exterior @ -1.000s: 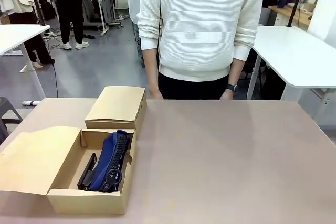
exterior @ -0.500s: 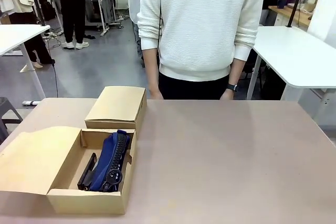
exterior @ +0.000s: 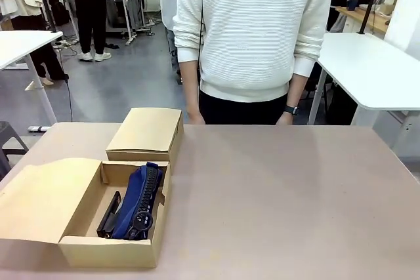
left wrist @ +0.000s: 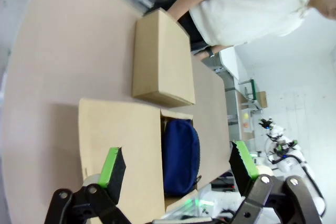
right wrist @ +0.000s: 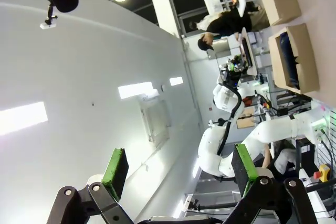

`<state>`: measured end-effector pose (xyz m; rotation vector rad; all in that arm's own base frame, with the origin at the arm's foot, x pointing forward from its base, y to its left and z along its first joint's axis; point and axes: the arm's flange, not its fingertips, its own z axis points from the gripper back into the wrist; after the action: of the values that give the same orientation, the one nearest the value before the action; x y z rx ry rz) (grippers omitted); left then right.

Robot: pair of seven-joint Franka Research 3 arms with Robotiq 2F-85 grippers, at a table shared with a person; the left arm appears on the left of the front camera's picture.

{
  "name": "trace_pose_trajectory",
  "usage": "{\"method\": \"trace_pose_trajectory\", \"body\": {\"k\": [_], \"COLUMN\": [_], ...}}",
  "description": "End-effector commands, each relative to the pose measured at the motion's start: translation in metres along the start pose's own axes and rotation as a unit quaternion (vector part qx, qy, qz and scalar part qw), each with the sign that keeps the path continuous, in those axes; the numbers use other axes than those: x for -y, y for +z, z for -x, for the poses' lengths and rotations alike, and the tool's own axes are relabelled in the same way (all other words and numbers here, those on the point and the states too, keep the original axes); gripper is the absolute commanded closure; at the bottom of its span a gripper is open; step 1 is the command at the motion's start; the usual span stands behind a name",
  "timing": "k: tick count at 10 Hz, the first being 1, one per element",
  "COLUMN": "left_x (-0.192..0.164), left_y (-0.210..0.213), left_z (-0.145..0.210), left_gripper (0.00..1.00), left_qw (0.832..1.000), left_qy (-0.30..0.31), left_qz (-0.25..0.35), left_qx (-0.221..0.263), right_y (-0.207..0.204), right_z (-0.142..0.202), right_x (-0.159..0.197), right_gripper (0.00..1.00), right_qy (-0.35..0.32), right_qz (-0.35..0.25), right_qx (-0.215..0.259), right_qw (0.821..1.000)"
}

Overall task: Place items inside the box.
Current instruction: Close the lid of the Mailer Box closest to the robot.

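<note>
On the near left part of the bench (exterior: pixel 282 195) sits the box (exterior: pixel 108 250), its flap lid laid open flat to the left. Inside it a navy-blue pencil pouch (exterior: pixel 139 200) lies lengthwise, with a black stapler (exterior: pixel 109 215) beside it against the left wall; a dark round-ended object rests at the pouch's near end, perhaps another supply, though it is too small to tell. Just behind the box, touching or nearly touching its far wall, stands the smaller box (exterior: pixel 146 134), closed. A person (exterior: pixel 252 37) in a white sweater stands at the far edge of the bench, arms down. In the left wrist view the left pincer (left wrist: pixel 178 163) hangs well above the bench with its green pads spread wide and nothing between them; below it lie the open box and pouch. In the right wrist view the right pincer (right wrist: pixel 178 166) is likewise spread wide and empty, aimed mostly at a white wall and ceiling lights, with both boxes far off at the picture's upper right.
</note>
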<state>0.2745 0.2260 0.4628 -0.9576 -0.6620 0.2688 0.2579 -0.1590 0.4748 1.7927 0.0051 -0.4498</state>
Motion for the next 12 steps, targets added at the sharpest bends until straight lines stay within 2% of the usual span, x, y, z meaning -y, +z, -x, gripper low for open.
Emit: {"method": "trace_pose_trajectory", "body": {"k": [1,2,3,4,5,6,7,8,9,10,11,12], "left_x": [0.024,0.035,0.041,0.051,0.056,0.056,0.052,0.038,0.020,0.004,0.061,0.061], "left_y": [-0.015,-0.040,-0.066,-0.084,-0.096,-0.100,-0.098,-0.093,-0.090,-0.090,-0.069,-0.069], "left_z": [0.013,0.035,0.060,0.080,0.090,0.094,0.097,0.098,0.100,0.099,0.001,0.001], "left_gripper": [0.00,0.00,0.00,0.00,0.00,0.00,0.00,0.00,0.00,0.00,0.00,0.00], "left_qw": [0.980,0.960,0.929,0.904,0.858,0.796,0.764,0.728,0.706,0.695,0.764,0.764], "left_qy": [-0.178,-0.256,-0.357,-0.408,-0.500,-0.583,-0.613,-0.659,-0.687,-0.712,-0.630,-0.630], "left_qz": [0.086,0.111,0.095,0.118,0.115,0.123,0.146,0.136,0.127,0.013,0.116,0.116], "left_qx": [0.007,-0.023,-0.030,-0.053,0.023,0.107,0.141,0.128,0.119,0.097,0.073,0.073], "right_y": [-0.001,-0.001,-0.001,-0.001,-0.001,-0.001,-0.001,-0.001,-0.001,-0.001,-0.001,-0.001], "right_z": [0.000,0.000,0.000,0.000,0.000,0.000,0.000,0.000,0.000,0.000,0.000,0.000], "right_x": [-0.007,-0.007,-0.007,-0.007,-0.007,-0.007,-0.007,-0.007,-0.007,-0.007,-0.007,-0.007], "right_gripper": [0.00,0.00,0.00,0.00,0.00,0.00,0.00,0.00,0.00,0.00,0.00,0.00], "right_qy": [-0.004,-0.004,-0.004,-0.004,-0.004,-0.004,-0.004,-0.004,-0.004,-0.004,-0.004,-0.004], "right_qz": [-0.011,-0.011,-0.011,-0.011,-0.011,-0.011,-0.011,-0.011,-0.011,-0.011,-0.011,-0.011], "right_qx": [0.001,0.001,0.001,0.001,0.001,0.001,0.001,0.001,0.001,0.001,0.001,0.001], "right_qw": [1.000,1.000,1.000,1.000,1.000,1.000,1.000,1.000,1.000,1.000,1.000,1.000]}}
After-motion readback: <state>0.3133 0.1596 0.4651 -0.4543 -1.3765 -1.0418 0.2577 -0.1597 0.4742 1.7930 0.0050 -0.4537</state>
